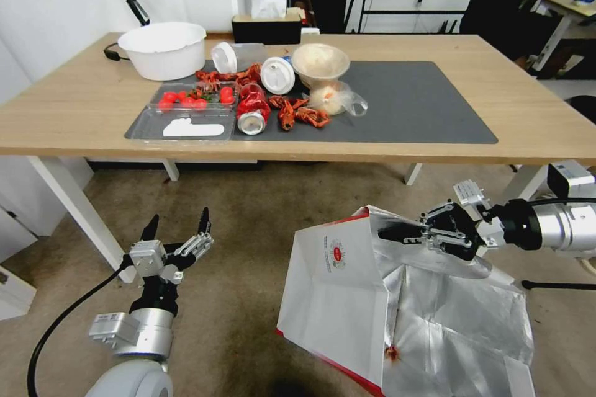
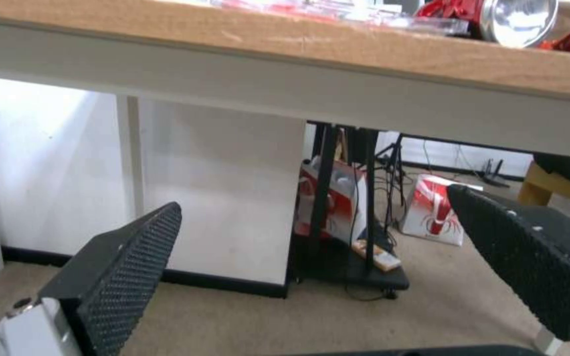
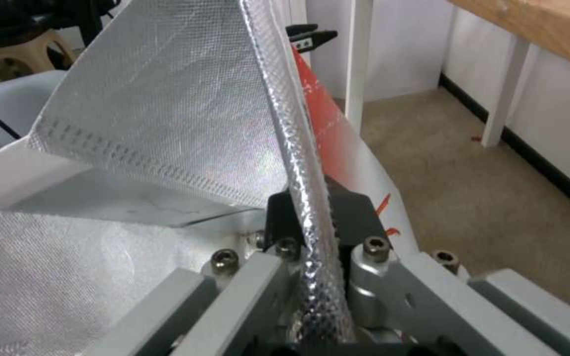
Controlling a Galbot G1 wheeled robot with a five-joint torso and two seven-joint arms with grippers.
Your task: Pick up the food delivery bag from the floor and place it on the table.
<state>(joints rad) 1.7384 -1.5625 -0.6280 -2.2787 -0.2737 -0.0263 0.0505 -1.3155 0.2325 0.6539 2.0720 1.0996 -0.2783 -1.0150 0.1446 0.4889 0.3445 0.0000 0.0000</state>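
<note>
The food delivery bag [image 1: 338, 288] hangs clear of the floor [image 1: 248, 229] in front of the table [image 1: 74, 118]. It is white with a small red logo, its mouth gaping and its silver foil lining spread out to the right. My right gripper [image 1: 394, 232] is shut on the bag's upper rim; in the right wrist view the foil edge [image 3: 295, 148] runs straight between the closed fingers of this gripper [image 3: 314, 198]. My left gripper [image 1: 178, 223] is held open and level, high above the floor, left of the bag and apart from it, its pads [image 2: 126, 267] facing the space under the table edge [image 2: 298, 54].
On the table's dark grey mat [image 1: 416, 105] lie a tray of tomatoes [image 1: 186, 111], a red can [image 1: 253, 113], crayfish, cups, a bowl and a clear plastic bag [image 1: 338, 99]. A white basin [image 1: 162, 49] and tissue box [image 1: 267, 28] stand behind. A white table leg [image 1: 74, 205] is near my left arm.
</note>
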